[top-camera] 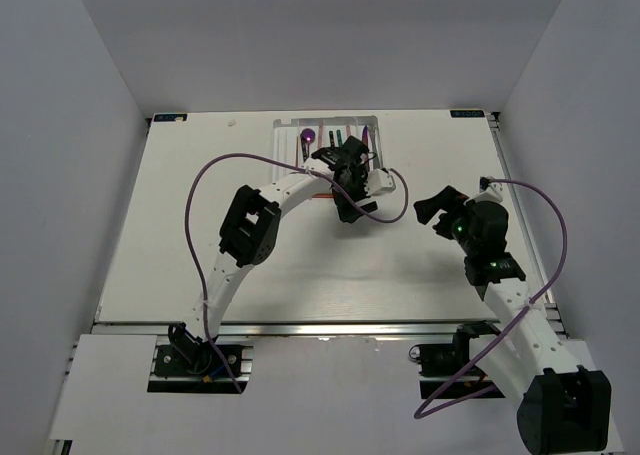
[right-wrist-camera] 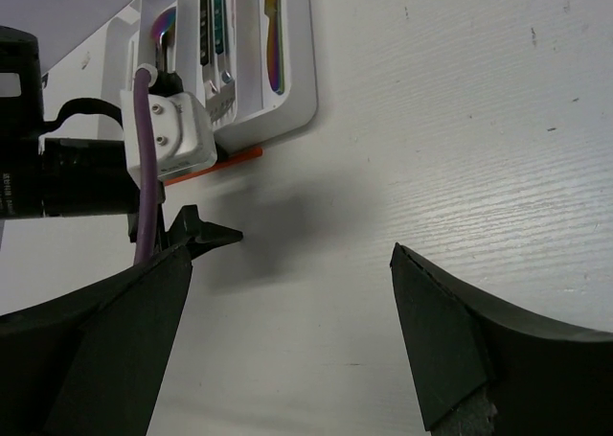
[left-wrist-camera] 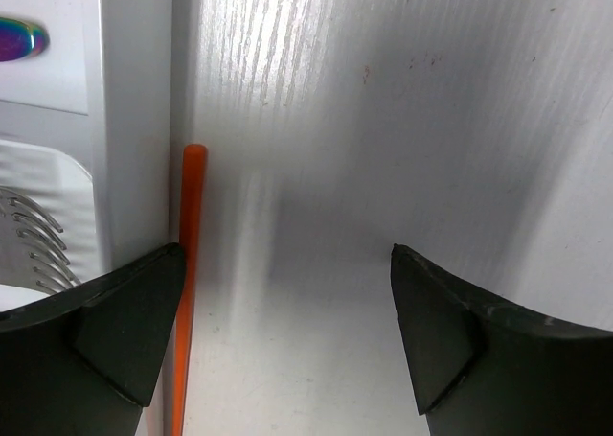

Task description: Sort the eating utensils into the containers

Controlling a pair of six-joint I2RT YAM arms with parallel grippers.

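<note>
The white divided tray (top-camera: 285, 127) stands at the back middle of the table. It holds an iridescent purple spoon (top-camera: 309, 136) and other utensils (top-camera: 341, 135). A red-orange chopstick (left-wrist-camera: 192, 254) lies on the table along the tray's near wall (left-wrist-camera: 134, 120); it also shows in the right wrist view (right-wrist-camera: 225, 161). My left gripper (left-wrist-camera: 287, 331) is open and empty just above the table, its left finger over the chopstick. It shows in the top view (top-camera: 347, 213) at the tray's near edge. My right gripper (right-wrist-camera: 287, 331) (top-camera: 432, 208) is open and empty over bare table, right of the left gripper.
Silver fork tines (left-wrist-camera: 38, 244) and an iridescent utensil tip (left-wrist-camera: 19, 38) lie in the tray's compartments. Iridescent utensils (right-wrist-camera: 273, 34) lie in the tray's end compartments. Purple cables loop beside both arms (top-camera: 200, 205). White walls enclose the table.
</note>
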